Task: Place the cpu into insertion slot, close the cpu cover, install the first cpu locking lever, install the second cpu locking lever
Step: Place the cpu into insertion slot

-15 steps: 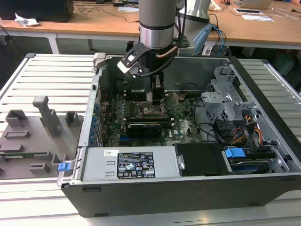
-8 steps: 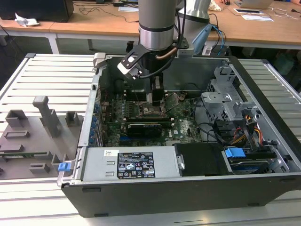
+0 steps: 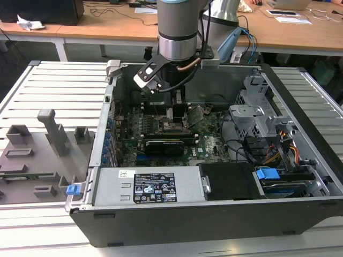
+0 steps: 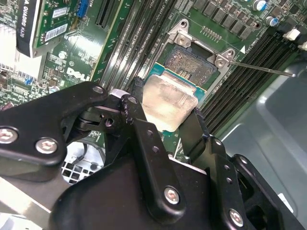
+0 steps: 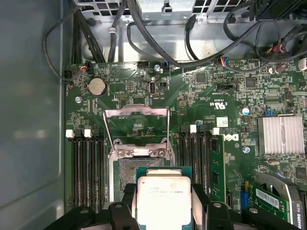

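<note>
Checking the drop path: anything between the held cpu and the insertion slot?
Nothing visible. The gripper holds the cpu by its edges, partly over the insertion slot, whose dark centre lies bare. The cpu cover is swung open, away from the slot and clear of the path.

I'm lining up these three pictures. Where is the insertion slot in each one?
Exterior view: insertion slot just below the gripper.
Second wrist view: the slot lies just beyond the gripped cpu.
First wrist view: the slot sits between the memory slots, partly behind the cpu.
Shared landmark: the gripper.
</note>
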You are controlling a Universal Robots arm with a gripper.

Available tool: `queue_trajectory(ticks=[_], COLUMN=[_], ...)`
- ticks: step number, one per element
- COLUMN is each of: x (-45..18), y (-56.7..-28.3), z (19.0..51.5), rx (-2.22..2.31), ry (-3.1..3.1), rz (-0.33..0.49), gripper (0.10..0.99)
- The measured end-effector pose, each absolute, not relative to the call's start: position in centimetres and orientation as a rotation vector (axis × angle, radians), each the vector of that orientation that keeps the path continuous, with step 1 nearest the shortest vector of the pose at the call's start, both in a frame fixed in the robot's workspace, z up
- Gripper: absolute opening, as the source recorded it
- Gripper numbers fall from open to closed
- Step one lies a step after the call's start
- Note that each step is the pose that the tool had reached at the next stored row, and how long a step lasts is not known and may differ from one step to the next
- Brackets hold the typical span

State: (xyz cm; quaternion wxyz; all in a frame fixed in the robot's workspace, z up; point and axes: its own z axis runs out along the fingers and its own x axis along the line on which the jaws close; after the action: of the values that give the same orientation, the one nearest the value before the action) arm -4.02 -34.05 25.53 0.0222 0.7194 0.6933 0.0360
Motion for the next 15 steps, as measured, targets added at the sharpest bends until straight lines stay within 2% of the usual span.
queue_trajectory(ticks=[15], x=[-4.03], y=[-33.97], z=[24.56], rx=[2.156], ry=[2.225], rz=[0.113], gripper=[0.541])
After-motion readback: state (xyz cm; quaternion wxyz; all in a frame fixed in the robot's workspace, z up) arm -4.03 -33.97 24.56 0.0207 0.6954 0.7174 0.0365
